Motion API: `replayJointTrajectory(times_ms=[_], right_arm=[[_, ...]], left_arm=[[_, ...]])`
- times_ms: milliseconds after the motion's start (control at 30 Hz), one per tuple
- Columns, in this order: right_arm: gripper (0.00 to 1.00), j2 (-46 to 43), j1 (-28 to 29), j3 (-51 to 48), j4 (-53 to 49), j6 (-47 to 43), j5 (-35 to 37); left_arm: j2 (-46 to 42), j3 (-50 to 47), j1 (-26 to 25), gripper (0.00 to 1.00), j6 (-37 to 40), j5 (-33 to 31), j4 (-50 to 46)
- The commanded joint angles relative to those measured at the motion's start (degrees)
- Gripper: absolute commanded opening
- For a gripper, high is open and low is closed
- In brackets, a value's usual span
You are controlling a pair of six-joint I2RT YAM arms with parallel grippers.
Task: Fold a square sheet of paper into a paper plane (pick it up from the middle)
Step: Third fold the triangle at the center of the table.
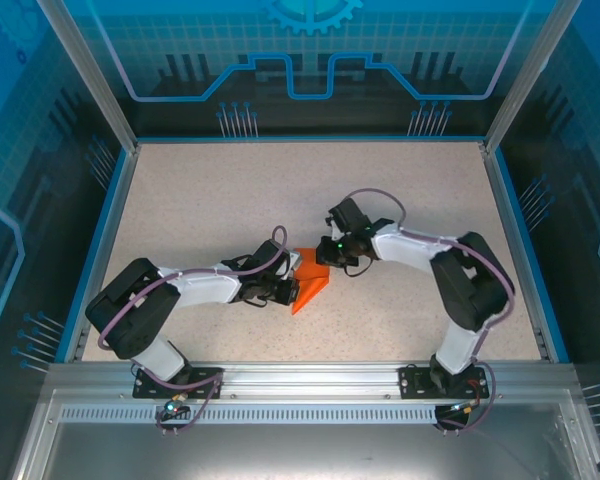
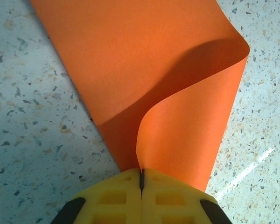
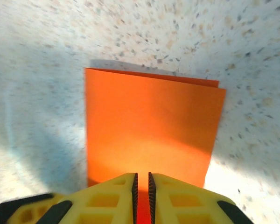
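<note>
Enclosed robotics laboratory cell: speckled beige tabletop (image 1: 310, 190), silver aluminium frame posts (image 1: 85, 75), blue gear-printed panels (image 1: 310, 40), white-and-black left arm (image 1: 195, 283) and right arm (image 1: 420, 247) bolted to a silver metal rail (image 1: 310, 378).

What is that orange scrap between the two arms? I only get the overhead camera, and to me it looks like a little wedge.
Observer: It is a sheet of paper. The left wrist camera shows one side curling up and over in a loose arch, not pressed flat.
Operator: Is anything holding it?
Observer: Yes. The left fingers are shut, with the paper's edge pinched in the seam between them.
Operator: Is it folded at all?
Observer: Yes. The right wrist camera shows two layers stacked at its far edge.
</note>
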Motion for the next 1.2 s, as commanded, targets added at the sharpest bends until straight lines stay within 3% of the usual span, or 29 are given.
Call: replayJointTrajectory(times_ms=[0, 200, 500, 800, 1167], right_arm=[[0.16, -6.9, -1.2, -5.6, 7.2, 3.5, -3.1], [0.11, -11.8, 2.3, -18.3, 22.8, 11.7, -8.2], [0.09, -8.8, 11.9, -23.5, 33.5, 18.4, -4.2], [0.08, -3.5, 15.0, -25.4, 39.4, 23.3, -3.0], [0.08, -0.6, 16.0, -25.2, 37.9, 23.4, -1.3]], left_arm=[[0.2, -1.7, 0.5, 0.0, -0.7, -1.5, -0.6], [-0.2, -2.1, 0.5, 0.0, -1.0, -1.5, -0.4], [-0.9, -3.0, 0.5, 0.0, -0.9, -1.7, -0.4], [-0.6, -2.5, 0.5, 0.0, -0.6, -1.5, -0.6], [0.8, -2.3, 0.5, 0.0, -0.5, -1.0, -0.2]])
